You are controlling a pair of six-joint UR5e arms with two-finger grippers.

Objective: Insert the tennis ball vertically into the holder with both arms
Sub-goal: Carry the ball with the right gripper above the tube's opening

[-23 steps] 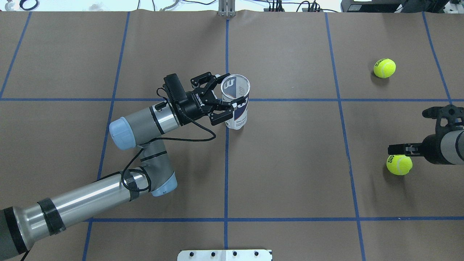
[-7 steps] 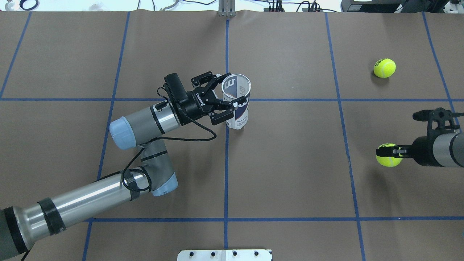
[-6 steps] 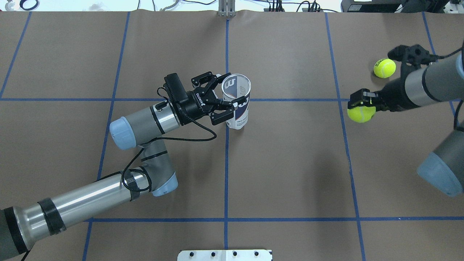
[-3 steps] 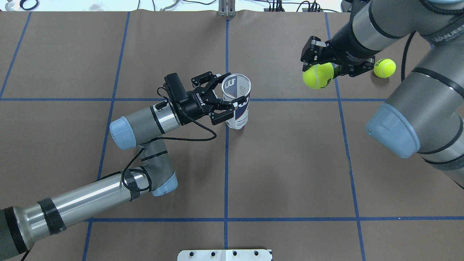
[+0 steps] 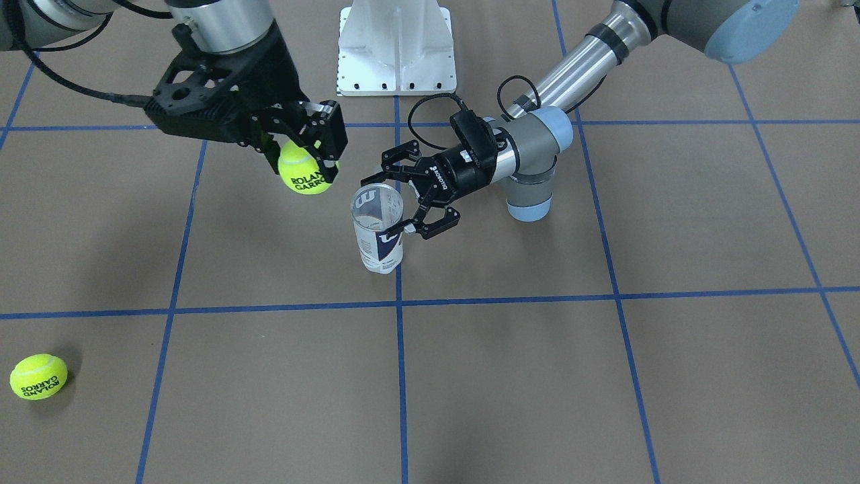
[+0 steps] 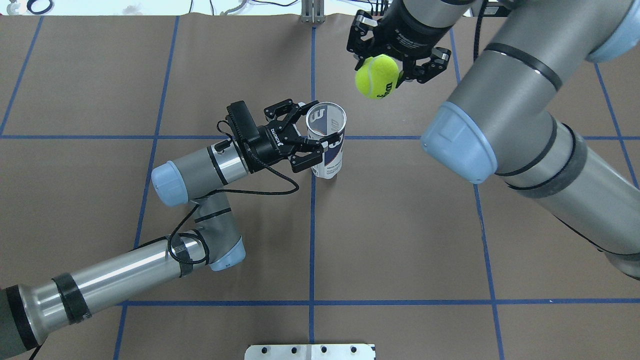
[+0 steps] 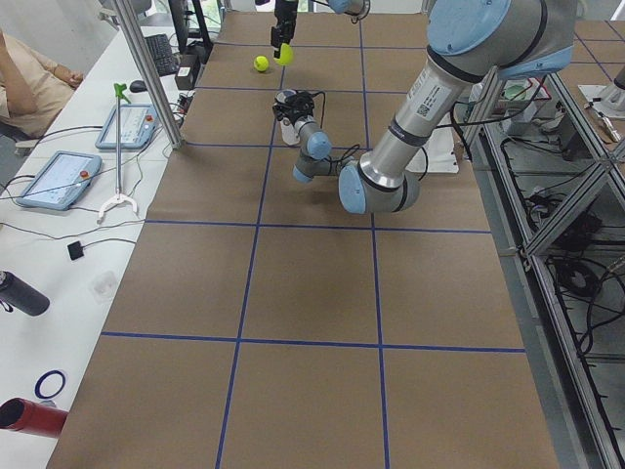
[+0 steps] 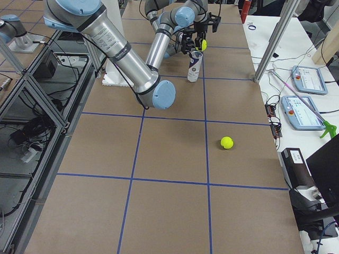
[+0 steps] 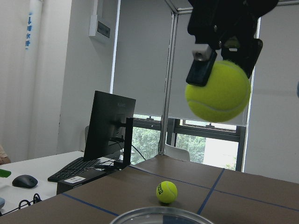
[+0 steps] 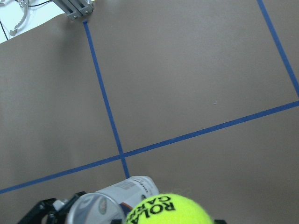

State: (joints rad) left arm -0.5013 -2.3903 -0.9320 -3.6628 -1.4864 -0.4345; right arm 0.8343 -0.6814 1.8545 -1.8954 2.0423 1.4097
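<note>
The holder [image 6: 327, 145], a clear can with a white and navy label, stands upright and open-topped near the table's middle; it also shows in the front view [image 5: 380, 238]. My left gripper [image 6: 315, 127] [image 5: 386, 207] is shut on the holder's sides. My right gripper [image 6: 379, 70] [image 5: 302, 158] is shut on a yellow tennis ball [image 6: 377, 77] [image 5: 306, 169], held in the air above the holder's height, a little beyond and to the right of its mouth. The left wrist view shows that ball [image 9: 218, 91] high above the holder's rim [image 9: 163, 215].
A second tennis ball [image 5: 38, 376] [image 8: 226, 142] lies on the table far to my right; the right arm hides it in the overhead view. The white pedestal base [image 5: 396, 47] stands at the table's near edge. Blue tape lines grid the brown table.
My right arm has lifted the ball off the table's right side and swung it left and away, close to the holder. The left gripper and holder have not moved.
</note>
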